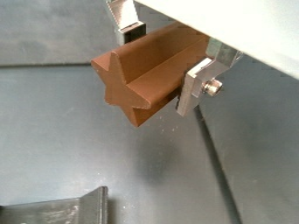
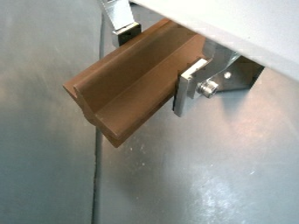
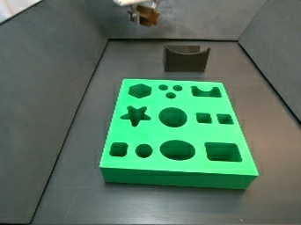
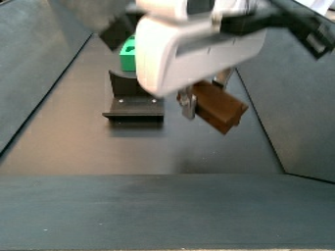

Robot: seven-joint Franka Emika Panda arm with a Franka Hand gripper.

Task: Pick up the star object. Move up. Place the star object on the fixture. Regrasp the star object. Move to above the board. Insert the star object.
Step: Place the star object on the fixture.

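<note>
Brown and long, the star object filled the middle of a wrist view, clamped between the two silver fingers of the claw. Its star-shaped end face pointed away from the claw, out to the side, and a corner of the fixture showed at the edge of the picture, well apart from the piece.

In a wrist view from the opposite side, the star object showed as a long ridged bar. The claw held it near its middle, so an end stuck out on each side of the fingers, over the bench.

In a side view from the front, the claw was high, at the far end of the bench; the piece was too small there to see clearly. The fixture stood below and a little nearer, and the green board with its star hole lay nearer still.

In a side view from behind, the claw was large and blurred, and the star object hung under it, above the bench. The fixture stood just beside it, lower, in front of the green board.

Judging from this, the piece was lifted, and the fixture lay below and slightly toward the board, so the long axis should be lowered in that direction.
</note>
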